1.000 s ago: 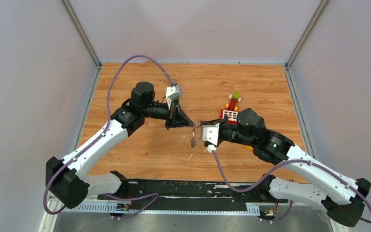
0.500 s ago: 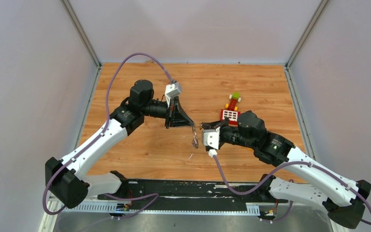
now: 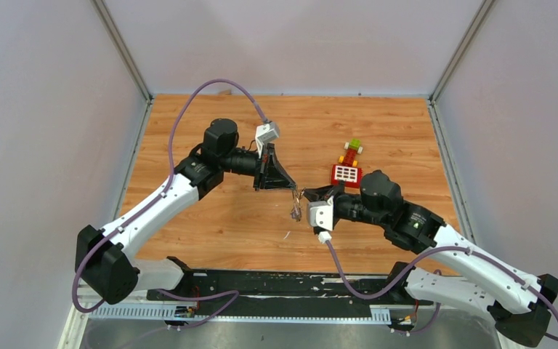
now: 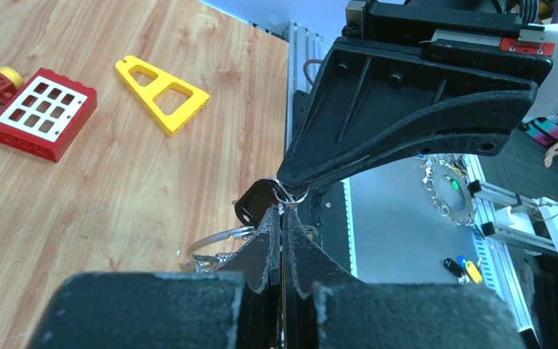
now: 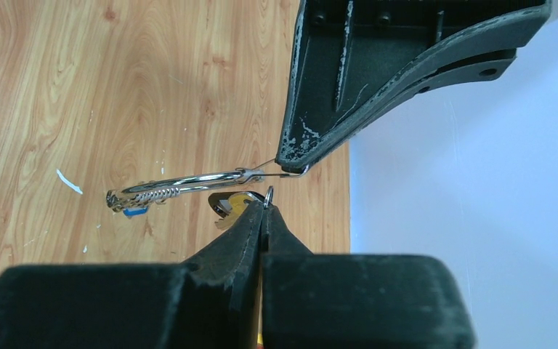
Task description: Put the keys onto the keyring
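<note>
Keyring (image 5: pixel 189 179), thin round silver wire ring with a blue plastic tag (image 5: pixel 135 211), hung in the air above the middle of the wooden surface (image 3: pixel 211 225), pinched by a sliver of wire only. Likely trouble from here: wire slipping out of so slight a hold and dropping to the surface with tag, caused by any tug or twist from the opposite tip. Likewise possible: coil not parted far enough, key hole riding past the wire end instead of onto it, caused by tips meeting slightly off line. Also a risk of tip knocking against tip, given how close.

Left pincer (image 4: pixel 283 215): shut tight, no gap between fingers, nipping the keyring at its wire, ring and tag dangling to one side. Right pincer (image 5: pixel 264 213): likewise shut tight, gripping the small brass-yellow key with black plastic head (image 4: pixel 254 200), seemingly by a tiny loop at its top, just beside the left tip. Cannot tell whether key and keyring already linked.

Further out, toward the right edge of the surface: red toy block with white window grid (image 4: pixel 40 113), yellow triangular toy frame (image 4: pixel 161 83) near it, both well apart from the tips.
</note>
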